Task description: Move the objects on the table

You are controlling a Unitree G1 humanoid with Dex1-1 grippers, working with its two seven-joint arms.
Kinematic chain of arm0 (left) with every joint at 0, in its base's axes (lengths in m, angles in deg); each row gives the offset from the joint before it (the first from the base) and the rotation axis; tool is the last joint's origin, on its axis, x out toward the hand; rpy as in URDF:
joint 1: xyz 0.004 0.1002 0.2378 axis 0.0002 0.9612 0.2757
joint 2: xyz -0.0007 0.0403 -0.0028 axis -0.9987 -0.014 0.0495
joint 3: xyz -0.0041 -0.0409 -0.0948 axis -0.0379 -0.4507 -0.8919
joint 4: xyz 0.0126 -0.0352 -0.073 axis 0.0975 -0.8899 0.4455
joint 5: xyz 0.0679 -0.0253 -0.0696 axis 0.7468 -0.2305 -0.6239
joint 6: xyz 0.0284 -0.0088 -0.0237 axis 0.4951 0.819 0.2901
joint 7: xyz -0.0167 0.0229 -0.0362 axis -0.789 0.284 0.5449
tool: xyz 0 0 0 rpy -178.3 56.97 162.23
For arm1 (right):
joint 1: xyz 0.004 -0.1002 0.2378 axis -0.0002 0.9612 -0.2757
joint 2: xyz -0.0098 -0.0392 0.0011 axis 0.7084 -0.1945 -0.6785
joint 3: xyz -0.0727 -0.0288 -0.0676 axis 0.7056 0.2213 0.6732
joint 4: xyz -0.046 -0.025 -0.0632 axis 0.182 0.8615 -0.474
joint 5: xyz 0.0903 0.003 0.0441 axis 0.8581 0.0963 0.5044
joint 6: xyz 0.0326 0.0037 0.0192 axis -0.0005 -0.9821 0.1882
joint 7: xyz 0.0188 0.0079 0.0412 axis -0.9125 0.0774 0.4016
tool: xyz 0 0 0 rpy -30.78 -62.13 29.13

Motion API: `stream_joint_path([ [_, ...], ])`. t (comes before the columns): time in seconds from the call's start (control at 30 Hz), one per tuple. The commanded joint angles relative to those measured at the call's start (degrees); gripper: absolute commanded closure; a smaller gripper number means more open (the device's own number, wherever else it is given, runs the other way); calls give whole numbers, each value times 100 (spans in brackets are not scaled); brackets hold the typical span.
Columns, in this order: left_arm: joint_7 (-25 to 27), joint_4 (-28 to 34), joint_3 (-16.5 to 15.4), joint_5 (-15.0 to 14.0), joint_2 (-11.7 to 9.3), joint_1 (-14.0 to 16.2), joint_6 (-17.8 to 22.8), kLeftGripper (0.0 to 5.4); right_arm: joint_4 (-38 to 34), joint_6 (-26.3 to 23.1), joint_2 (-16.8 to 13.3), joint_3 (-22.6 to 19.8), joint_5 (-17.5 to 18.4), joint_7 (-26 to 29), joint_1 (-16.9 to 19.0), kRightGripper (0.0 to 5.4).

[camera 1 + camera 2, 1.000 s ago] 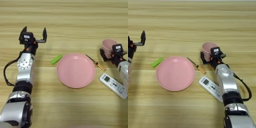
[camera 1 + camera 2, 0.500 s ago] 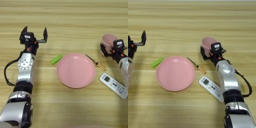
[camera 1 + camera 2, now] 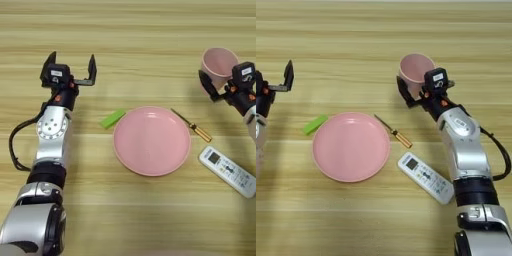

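- Two arms reach over the table (image 3: 150, 40), one from each lower corner.
- The right gripper (image 3: 417, 89) sits at about 2 o'clock from the plate (image 3: 351, 146); its black fingers (image 3: 403, 93) close on the cup (image 3: 416, 70), one on the near left wall, the other hidden behind the wrist block.
- The cup is pale pink, tilted so its mouth faces up and toward the camera; whether its base touches the wood cannot be told.
- The left gripper (image 3: 70, 70) is at about 10 o'clock from the plate, well apart from it, fingers spread wide and pointing away from the robot, nothing between them.
- The remote (image 3: 425, 177), white with a small grey screen, lies flat at about 4 o'clock from the plate, just beside its rim, its long axis running from upper left to lower right.
- A slim screwdriver (image 3: 394, 132) with a yellowish handle lies at about 2 o'clock from the plate, between cup and remote, its tip near the rim.
- A small green block (image 3: 113, 118) lies at about 10 o'clock, just beside the plate's rim, between the plate and the left arm.
- The plate is pink, round and lies at the middle of the table.
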Motion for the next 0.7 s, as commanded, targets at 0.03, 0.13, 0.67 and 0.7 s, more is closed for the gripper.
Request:
stream_joint_path([
  [0.03, 250, 99, 155, 70, -38, 40, -1, 0, -532, -79, -210, 140, 154, 453, 107, 96],
  [0.13, 776, 419, 382, -26, -30, 185, -97, 0, -871, -223, -361, 204, 360, 872, 212, 97],
  [0.67, 3448, 3236, 1584, -845, -674, 960, 1014, 0, -1779, -377, -1114, 497, 929, 2514, 619, 97],
  [0.7, 3650, 3437, 1701, -922, -757, 1021, 1156, 0, -1871, -418, -1154, 525, 988, 2605, 646, 97],
])
